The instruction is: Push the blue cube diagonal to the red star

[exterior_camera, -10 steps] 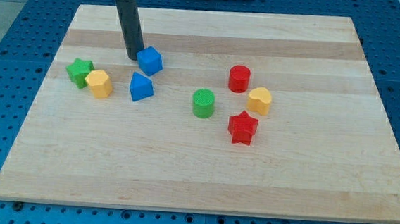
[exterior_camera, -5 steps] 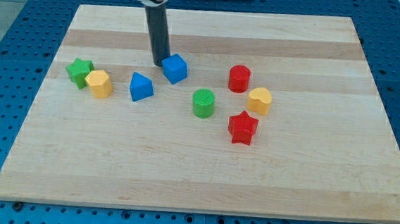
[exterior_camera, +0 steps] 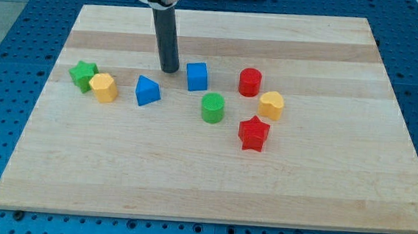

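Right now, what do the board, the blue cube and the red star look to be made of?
Board: pale wood, matte, with lengthwise grain bands. Blue cube and red star: probably plastic, uniform saturated colour, dull finish. My tip: dark and smooth, material unclear, just left of the cube.

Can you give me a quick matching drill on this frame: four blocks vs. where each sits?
Blocks:
1. blue cube
2. red star
3. green star
4. red cylinder

Places:
A. farthest toward the view's left, touching a yellow block
B. just right of my tip, with a small gap
C. just below the yellow block on the view's right
D. above the yellow block on the view's right

Pairs: 1-B, 2-C, 3-A, 4-D
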Tool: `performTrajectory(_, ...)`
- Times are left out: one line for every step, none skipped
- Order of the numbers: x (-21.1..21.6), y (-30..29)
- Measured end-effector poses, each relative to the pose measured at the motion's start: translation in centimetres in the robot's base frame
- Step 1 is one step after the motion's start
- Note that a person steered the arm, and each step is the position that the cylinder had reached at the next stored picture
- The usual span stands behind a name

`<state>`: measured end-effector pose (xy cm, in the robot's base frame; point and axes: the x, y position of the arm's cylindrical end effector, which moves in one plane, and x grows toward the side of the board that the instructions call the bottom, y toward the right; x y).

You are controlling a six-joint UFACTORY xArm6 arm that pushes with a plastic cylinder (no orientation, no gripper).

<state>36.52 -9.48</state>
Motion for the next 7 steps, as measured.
performTrajectory(1.1,0.0)
performTrajectory(1.1,0.0)
performTrajectory(1.1,0.6)
performTrajectory(1.1,1.7)
performTrajectory(1.1,3.3)
performTrajectory(1.1,3.9)
performTrajectory(1.1,2.7)
